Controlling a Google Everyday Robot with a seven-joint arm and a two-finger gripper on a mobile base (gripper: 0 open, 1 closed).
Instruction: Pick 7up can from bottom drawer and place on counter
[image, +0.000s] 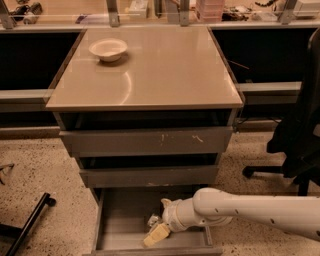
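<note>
The bottom drawer (120, 220) is pulled open at the foot of the grey cabinet. My white arm reaches in from the right, and the gripper (155, 233) is low inside the drawer, near its front middle. A small silvery object (152, 219) shows just behind the gripper tip. It may be the 7up can, but its label is hidden. The beige counter (160, 70) tops the cabinet above.
A white bowl (108, 49) sits on the counter's back left. Two shallower drawers (145, 142) above are slightly open. A black office chair (300, 135) stands at the right. A black bar (27, 222) lies on the floor at the left. A cluttered shelf runs behind.
</note>
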